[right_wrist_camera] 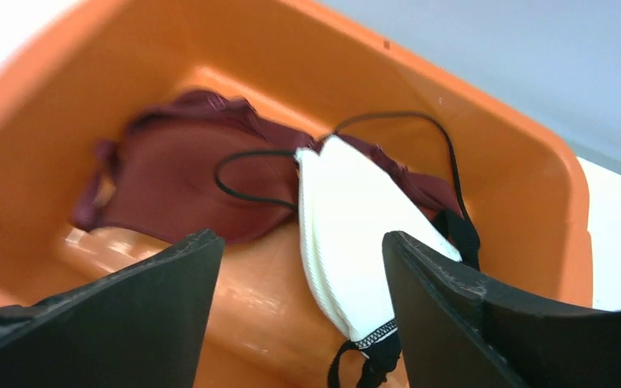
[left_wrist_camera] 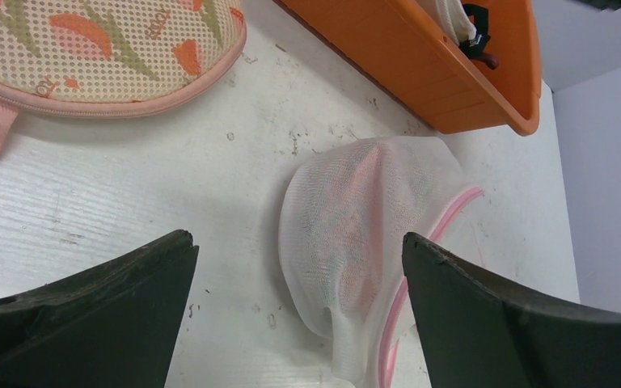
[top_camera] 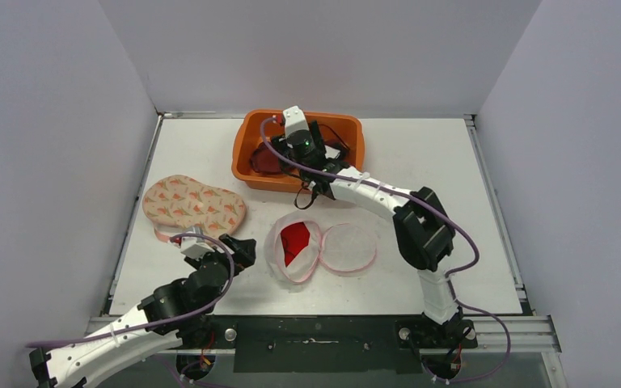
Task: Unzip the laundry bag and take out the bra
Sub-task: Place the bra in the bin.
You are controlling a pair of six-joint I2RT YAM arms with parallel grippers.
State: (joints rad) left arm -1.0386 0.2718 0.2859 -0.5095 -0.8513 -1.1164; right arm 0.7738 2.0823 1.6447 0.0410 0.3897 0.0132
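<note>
The white mesh laundry bag (top_camera: 317,246) lies unzipped at the table's middle, its round lid flipped to the right, and a red garment (top_camera: 295,240) shows inside. My left gripper (top_camera: 241,250) hovers open just left of it; in the left wrist view the bag (left_wrist_camera: 356,234) sits between and beyond the open gripper (left_wrist_camera: 299,246). My right gripper (top_camera: 317,152) reaches over the orange bin (top_camera: 247,153). Its wrist view shows it open (right_wrist_camera: 303,242) above a white bra (right_wrist_camera: 348,234) with black straps, which lies loose in the bin beside a maroon bra (right_wrist_camera: 178,178).
A flower-patterned mesh bag (top_camera: 194,204) with a pink strap lies at the left, also seen in the left wrist view (left_wrist_camera: 105,48). The orange bin (left_wrist_camera: 453,81) stands at the back centre. White walls close in the table on three sides.
</note>
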